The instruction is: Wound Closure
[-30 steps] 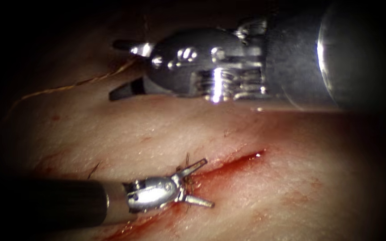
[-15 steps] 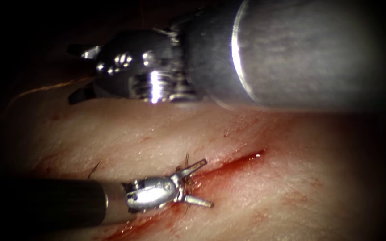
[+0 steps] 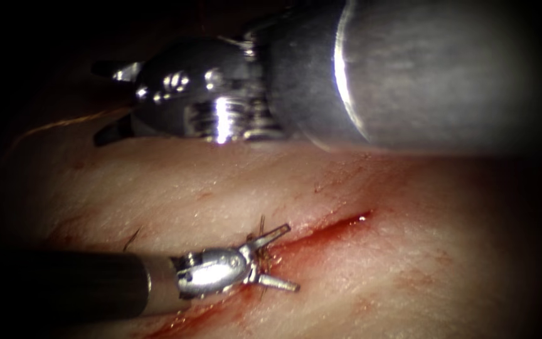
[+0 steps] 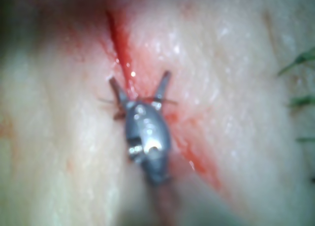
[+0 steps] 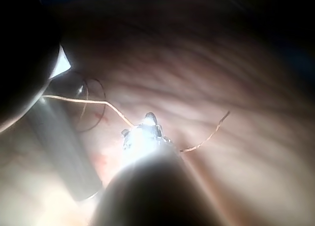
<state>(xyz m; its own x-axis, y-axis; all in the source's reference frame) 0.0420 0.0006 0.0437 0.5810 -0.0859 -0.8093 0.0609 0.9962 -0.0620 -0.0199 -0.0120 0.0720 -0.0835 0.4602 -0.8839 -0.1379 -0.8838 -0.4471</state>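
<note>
Left pincer (image 3: 275, 257) sits low over the cut (image 3: 330, 227), jaws spread wide apart and gripping nothing; one jaw points up toward the cut's right end, the other lies flatter on the lower side. Left wrist view confirms it: left pincer (image 4: 141, 89) released, the two jaws forked either side of the red line of the cut (image 4: 119, 41). Short dark thread ends (image 3: 262, 225) stick up from the tissue (image 3: 233, 182) right between these jaws, at the cut's margin. Red fluid (image 3: 202, 312) fills the cut and smears along it toward the lower left, under the left shaft. Right pincer (image 3: 111, 100) enters from the right, well above and apart from the cut, near the upper left of the endoscope view, with its broad shaft close to the lens. Its jaws stand parted in a dark fork, and a thin pale thread (image 3: 64, 122) runs from between them away to the left across the tissue. Whether the jaws actually bear on that thread cannot be told here. Right wrist view: right pincer (image 5: 147, 125) with thread (image 5: 93, 102) leaving its tip on one side and a shorter free tail on the other. Needle not located.
</note>
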